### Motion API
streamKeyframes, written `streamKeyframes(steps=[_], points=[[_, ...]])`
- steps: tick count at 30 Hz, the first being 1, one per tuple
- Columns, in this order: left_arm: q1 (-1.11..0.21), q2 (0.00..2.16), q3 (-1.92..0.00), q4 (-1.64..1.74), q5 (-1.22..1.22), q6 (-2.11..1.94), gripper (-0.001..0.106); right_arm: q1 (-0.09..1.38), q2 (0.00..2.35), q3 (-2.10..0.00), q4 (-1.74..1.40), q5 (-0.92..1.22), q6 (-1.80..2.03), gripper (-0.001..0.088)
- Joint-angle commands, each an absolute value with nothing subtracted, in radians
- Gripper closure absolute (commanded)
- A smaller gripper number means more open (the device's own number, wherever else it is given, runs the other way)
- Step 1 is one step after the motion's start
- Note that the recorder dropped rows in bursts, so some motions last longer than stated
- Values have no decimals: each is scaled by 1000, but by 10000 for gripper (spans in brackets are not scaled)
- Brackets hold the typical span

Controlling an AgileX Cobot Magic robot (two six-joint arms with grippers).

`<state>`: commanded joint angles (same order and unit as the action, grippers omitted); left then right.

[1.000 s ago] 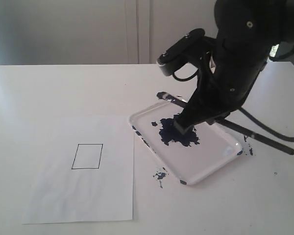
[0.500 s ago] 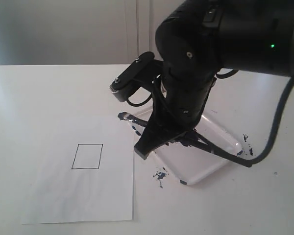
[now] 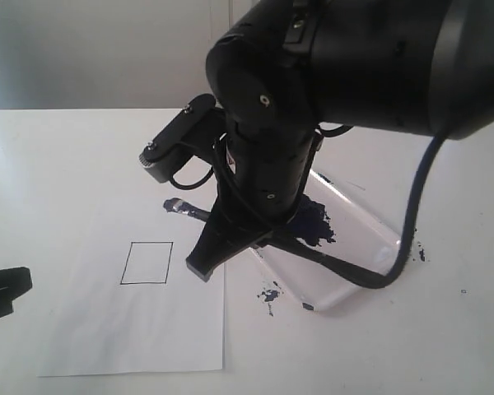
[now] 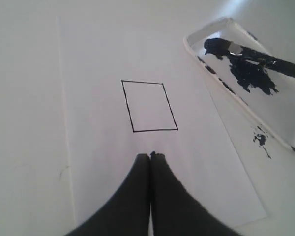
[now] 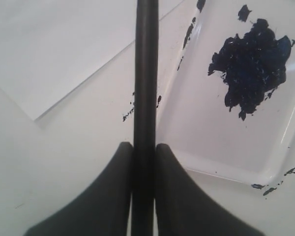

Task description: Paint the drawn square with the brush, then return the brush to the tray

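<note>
The drawn square [image 3: 146,262] is a thin black outline on the white paper, with no paint in it; the left wrist view shows the square [image 4: 150,105] just ahead of my left gripper [image 4: 151,156], which is shut and empty. That left gripper [image 3: 0,295] sits at the exterior view's left edge. My right gripper [image 3: 204,262] is shut on the brush [image 3: 313,257]. In its wrist view the right gripper [image 5: 145,147] clamps the black handle [image 5: 146,73]. The blue bristles [image 3: 173,205] hang over the paper's right part, above and right of the square. The tray [image 3: 370,247] holds a blue blotch [image 5: 253,69].
The paper sheet [image 3: 107,329] lies flat on the white table, its right edge beside the tray. Blue paint splatters [image 3: 269,294] mark the table in front of the tray and at its right corner [image 3: 418,251]. The big right arm [image 3: 329,90] hides most of the tray.
My right arm has swung left with the brush, carrying the bristles from the tray's far rim out over the paper. The left gripper has come into view at the left edge.
</note>
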<state>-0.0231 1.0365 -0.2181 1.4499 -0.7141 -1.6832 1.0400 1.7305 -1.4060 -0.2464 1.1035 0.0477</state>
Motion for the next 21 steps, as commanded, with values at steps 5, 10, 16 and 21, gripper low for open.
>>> streamKeyframes(steps=[5, 10, 16, 21], points=[[-23, 1161, -225, 1418, -721, -1633, 1053, 1040, 1758, -1406, -220, 1093, 29, 868], [-23, 1245, -234, 1414, -741, -1613, 1053, 1040, 1780, -1406, -214, 1091, 23, 868], [-23, 1326, -234, 1414, -705, -1618, 1053, 1051, 1796, -1406, -204, 1079, 8, 868], [-23, 1393, -234, 1414, -700, -1628, 1053, 1078, 1803, -1407, -185, 1039, 0, 868]])
